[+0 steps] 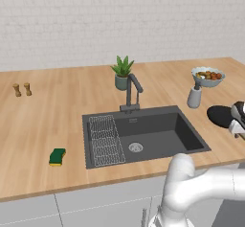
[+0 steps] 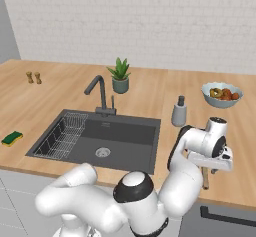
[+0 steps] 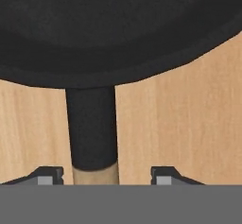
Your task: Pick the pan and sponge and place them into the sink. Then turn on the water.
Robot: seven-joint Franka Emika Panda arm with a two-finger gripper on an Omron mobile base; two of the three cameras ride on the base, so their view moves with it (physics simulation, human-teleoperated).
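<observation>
The long countertop (image 1: 43,125) is pale wood with a fine, smooth, matt grain. The round black frying pan (image 3: 118,24) looks matt and faintly speckled, and its handle (image 3: 92,128) is matt black ending in a light wood tip. The dark grey rectangular sink (image 1: 162,135) has a dull, smooth finish, with a shiny metal drain (image 1: 136,147) and a thin metal wire rack (image 1: 105,142). The back wall (image 1: 119,20) is white painted brick, slightly rough.

Potted plant (image 1: 122,72), food bowl (image 1: 208,76), perhaps a soap dispenser (image 1: 194,96)
</observation>
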